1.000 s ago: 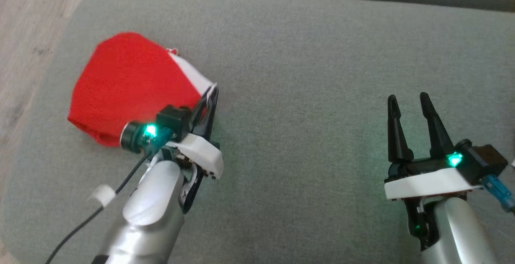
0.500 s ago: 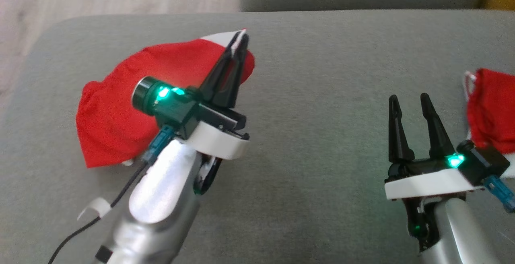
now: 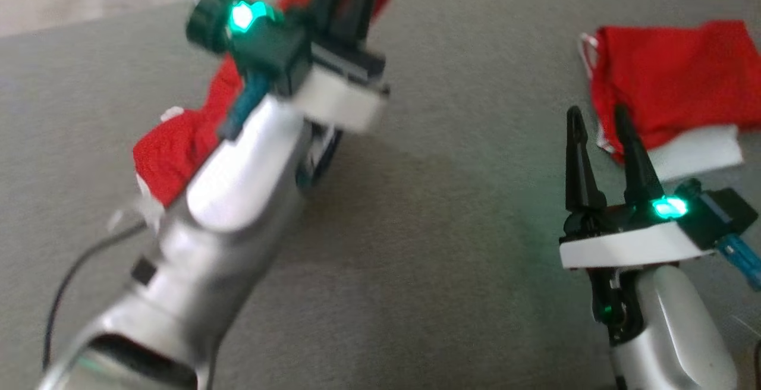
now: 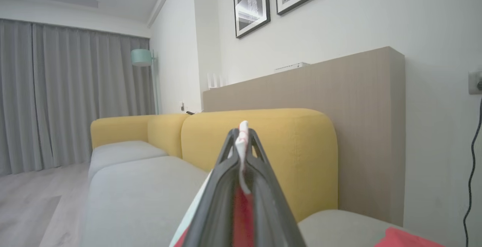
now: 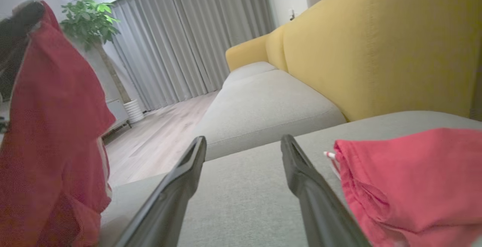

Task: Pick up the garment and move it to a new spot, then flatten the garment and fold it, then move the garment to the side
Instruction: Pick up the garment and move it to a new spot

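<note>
Where the left claw (image 4: 243,139) pinches, the garment (image 3: 175,149) hangs below

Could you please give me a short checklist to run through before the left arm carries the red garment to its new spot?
1. Grip: left gripper shut on the held garment, white hem pinched at the fingertips: ok.
2. Clearance: held garment's lower end off the cushion: cannot tell; it runs out of the right wrist view.
3. Spare arm: right gripper open and empty: ok.
4. Obstacle: right gripper apart from the second garment: cannot tell; one finger overlaps it in the head view.
5. Landing spot: bare cushion between the two garments: ok.
</note>
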### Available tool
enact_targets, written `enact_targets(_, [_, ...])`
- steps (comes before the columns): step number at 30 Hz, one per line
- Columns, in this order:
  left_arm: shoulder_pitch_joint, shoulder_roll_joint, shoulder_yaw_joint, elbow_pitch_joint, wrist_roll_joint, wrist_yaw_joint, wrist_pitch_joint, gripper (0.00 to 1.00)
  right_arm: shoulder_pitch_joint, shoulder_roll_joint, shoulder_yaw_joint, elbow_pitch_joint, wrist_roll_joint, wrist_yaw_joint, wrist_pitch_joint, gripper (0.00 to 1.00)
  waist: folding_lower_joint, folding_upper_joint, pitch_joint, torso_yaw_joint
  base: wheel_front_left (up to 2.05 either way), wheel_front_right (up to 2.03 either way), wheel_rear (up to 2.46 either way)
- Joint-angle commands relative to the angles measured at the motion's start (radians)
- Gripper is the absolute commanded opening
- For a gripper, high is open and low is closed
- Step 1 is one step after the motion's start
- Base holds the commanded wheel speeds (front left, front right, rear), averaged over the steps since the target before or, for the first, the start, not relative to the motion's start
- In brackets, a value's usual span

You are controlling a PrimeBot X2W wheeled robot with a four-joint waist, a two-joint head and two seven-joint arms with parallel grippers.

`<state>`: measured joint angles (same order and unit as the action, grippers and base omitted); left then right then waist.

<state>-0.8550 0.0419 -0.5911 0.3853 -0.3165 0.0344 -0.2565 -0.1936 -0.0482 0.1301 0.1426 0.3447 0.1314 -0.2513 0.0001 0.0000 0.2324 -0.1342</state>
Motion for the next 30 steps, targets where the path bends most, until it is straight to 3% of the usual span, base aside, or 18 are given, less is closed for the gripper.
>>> enact_targets(1, [-0.082,0.009,0.028,-0.023,-0.009,0.011,-0.001,0.0,-0.033,-0.002,0.027,-0.038,0.009,-0.001,-0.01,1.0,-0.0001,0.0,0.065,-0.075,0.0,0.0,0.0])
enact_targets(5, [-0.197,0.008,0.049,0.025,-0.035,0.042,-0.004,0.0,-0.051,-0.002,0.041,-0.046,0.031,-0.001,-0.01,1.0,-0.0001,0.0,0.102,-0.125,0.0,0.0,0.0])
enact_targets(6, [-0.218,0.008,0.05,0.041,-0.039,0.044,-0.004,0.12,-0.053,-0.002,0.044,-0.048,0.035,-0.001,-0.01,1.0,-0.0001,0.0,0.108,-0.133,0.0,0.0,0.0])
enact_targets(7, [-0.233,0.008,0.045,0.057,-0.049,0.039,-0.005,0.4,-0.055,-0.002,0.046,-0.049,0.039,-0.001,-0.01,1.0,-0.0001,0.0,0.112,-0.138,0.0,0.0,0.0])
enact_targets(8, [-0.245,0.008,0.007,0.107,-0.077,0.011,-0.003,1.0,-0.056,-0.002,0.047,-0.048,0.045,-0.001,-0.01,1.0,-0.0001,0.0,0.117,-0.144,0.0,0.0,0.0])
enact_targets(12, [-0.242,0.008,-0.088,0.206,-0.105,-0.032,0.023,1.0,-0.057,-0.002,0.048,-0.045,0.048,-0.001,-0.01,1.0,-0.0001,0.0,0.12,-0.138,0.0,0.0,0.0])
enact_targets(18, [-0.209,0.008,-0.13,0.277,-0.153,-0.025,0.009,1.0,-0.057,-0.002,0.032,-0.04,0.029,-0.001,-0.01,1.0,-0.0001,0.0,0.101,-0.085,0.0,0.0,0.0])
enact_targets(24, [-0.139,0.027,-0.075,0.255,-0.165,0.009,-0.004,1.0,-0.035,-0.002,0.004,-0.035,-0.007,-0.001,-0.01,1.0,-0.0001,0.0,0.047,0.005,0.0,0.0,0.0])
enact_targets(30, [0.064,0.108,0.02,0.112,-0.135,0.037,-0.005,1.0,0.003,-0.002,-0.024,-0.028,-0.037,-0.001,-0.01,1.0,-0.0001,0.0,-0.022,0.107,0.0,0.0,0.0])
